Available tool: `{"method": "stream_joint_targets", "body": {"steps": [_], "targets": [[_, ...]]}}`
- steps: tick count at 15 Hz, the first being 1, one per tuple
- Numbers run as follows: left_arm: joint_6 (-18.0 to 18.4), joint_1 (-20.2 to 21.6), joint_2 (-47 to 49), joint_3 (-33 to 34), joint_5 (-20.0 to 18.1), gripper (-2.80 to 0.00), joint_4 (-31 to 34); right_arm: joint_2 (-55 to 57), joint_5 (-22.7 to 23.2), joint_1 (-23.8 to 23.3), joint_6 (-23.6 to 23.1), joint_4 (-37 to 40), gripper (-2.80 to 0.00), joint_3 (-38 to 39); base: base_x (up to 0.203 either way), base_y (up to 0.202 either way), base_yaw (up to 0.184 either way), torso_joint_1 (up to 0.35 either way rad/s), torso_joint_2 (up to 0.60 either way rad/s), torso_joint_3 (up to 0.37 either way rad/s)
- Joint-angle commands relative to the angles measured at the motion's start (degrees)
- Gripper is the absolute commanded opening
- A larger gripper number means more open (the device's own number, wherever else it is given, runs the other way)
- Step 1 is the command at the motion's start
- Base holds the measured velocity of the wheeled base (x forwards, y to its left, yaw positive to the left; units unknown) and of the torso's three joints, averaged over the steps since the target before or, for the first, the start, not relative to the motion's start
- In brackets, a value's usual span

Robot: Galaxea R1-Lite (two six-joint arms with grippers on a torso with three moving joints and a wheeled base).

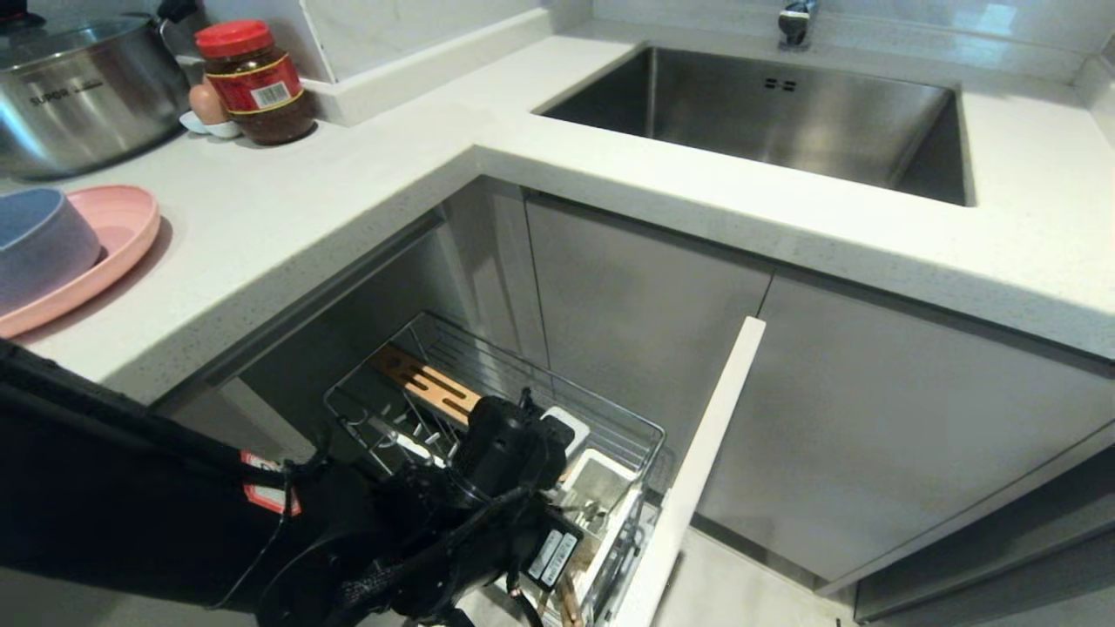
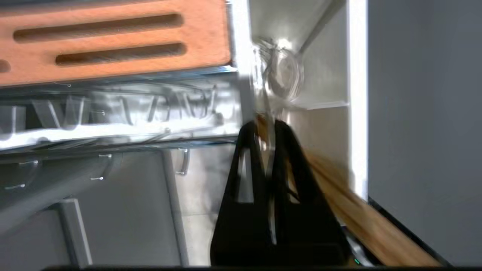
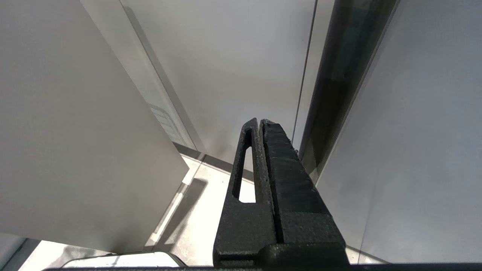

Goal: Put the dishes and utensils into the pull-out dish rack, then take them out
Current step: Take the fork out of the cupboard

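The pull-out dish rack [image 1: 571, 392] stands pulled out below the counter, with its slotted wooden board [image 2: 113, 41] and white front panel [image 1: 697, 461]. My left gripper [image 2: 265, 126] reaches down over the white utensil cup [image 1: 601, 479]. It is shut on the slim silver handle of the spoon [image 2: 280, 71], whose bowl lies deep in the cup. The wooden chopsticks [image 2: 361, 214] lean blurred beside the fingers. On the counter at far left the pale-blue bowl [image 1: 39, 244] sits on the pink plate [image 1: 126, 222]. My right gripper [image 3: 260, 121] hangs shut and empty by cabinet fronts.
A lidded steel pot [image 1: 78, 87], a red-lidded jar [image 1: 257, 83] and an egg [image 1: 207, 103] stand at the counter's back left. The steel sink [image 1: 784, 113] lies at the back right. The counter edge [image 1: 348, 235] overhangs the rack.
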Motion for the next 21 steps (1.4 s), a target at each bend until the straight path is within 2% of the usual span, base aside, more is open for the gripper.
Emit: {"method": "stream_joint_targets", "body": {"steps": [1,21], "targets": [[0.05,0.11,-0.02,0.09,0.53,-2.80,0.15,-0.13,-0.05,0.03,0.03,-0.02,-2.80,0.00,0.000,0.000,0.000,0.000,0.00,0.000],[0.22,-0.86,-6.46,-0.26,1.29,-2.80,1.11,-0.13,-0.05,0.03,0.03,-0.02,-2.80,0.00,0.000,0.000,0.000,0.000,0.00,0.000]]}}
